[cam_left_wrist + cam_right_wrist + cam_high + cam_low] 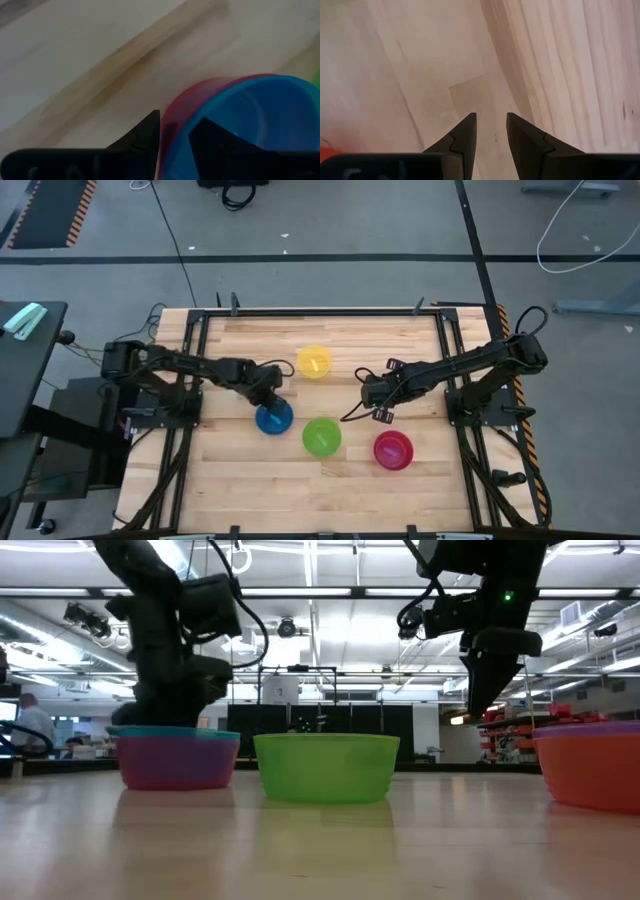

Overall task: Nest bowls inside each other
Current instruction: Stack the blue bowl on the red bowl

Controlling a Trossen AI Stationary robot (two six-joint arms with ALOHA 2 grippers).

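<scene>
Straddling the rims of the blue bowl (260, 115) nested in the purple bowl (172, 760), the left pincer (175, 137) risked dragging both across the surface (250, 490) if lifted unopened; right pincer (490, 132) hovered slightly open, empty.

Robotics lab: wooden bench (250, 480), ceiling strip lights (300, 592), equipment racks (background) (560, 720).

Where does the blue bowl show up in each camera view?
High view: blue bowl left of centre, under the left pincer.
Low view: its rim at left, nested in the purple bowl.
Left wrist view: lower right, one finger inside it.
Right wrist view: not in it.
Shared landmark: green bowl, beside it.
</scene>
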